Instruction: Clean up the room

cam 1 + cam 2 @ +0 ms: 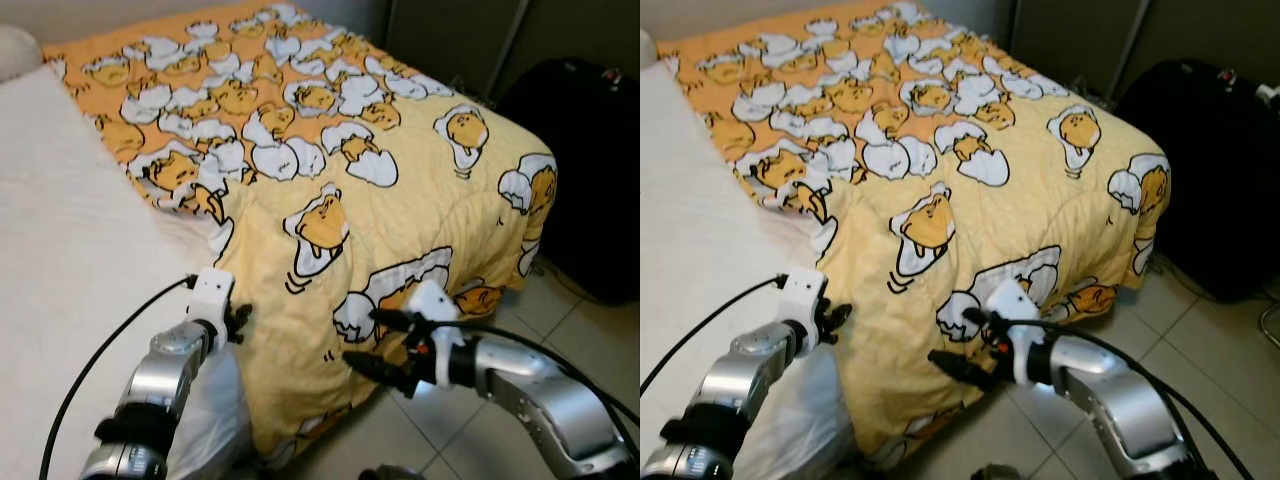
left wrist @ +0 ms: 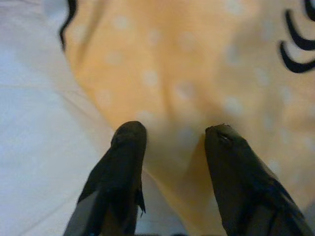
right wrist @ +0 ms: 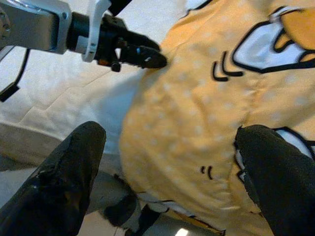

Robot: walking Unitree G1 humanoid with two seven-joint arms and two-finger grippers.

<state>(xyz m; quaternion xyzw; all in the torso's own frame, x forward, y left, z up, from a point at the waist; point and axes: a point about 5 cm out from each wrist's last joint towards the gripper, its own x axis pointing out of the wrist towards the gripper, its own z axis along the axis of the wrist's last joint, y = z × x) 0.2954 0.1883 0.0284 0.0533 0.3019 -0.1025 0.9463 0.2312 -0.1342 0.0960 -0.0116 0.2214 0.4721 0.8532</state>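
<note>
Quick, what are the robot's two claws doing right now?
Left gripper: open, fingers either side of a fold of the yellow blanket.
Right gripper: open wide, facing the blanket's hanging edge.

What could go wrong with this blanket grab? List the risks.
1. The left hand sits at the very edge of the yellow blanket; its open fingers may close on the white sheet instead.
2. The right hand is spread wide against hanging fabric, so it may pinch a thin fold that slips.
3. The blanket's corner hangs near the floor and could drag there.
</note>
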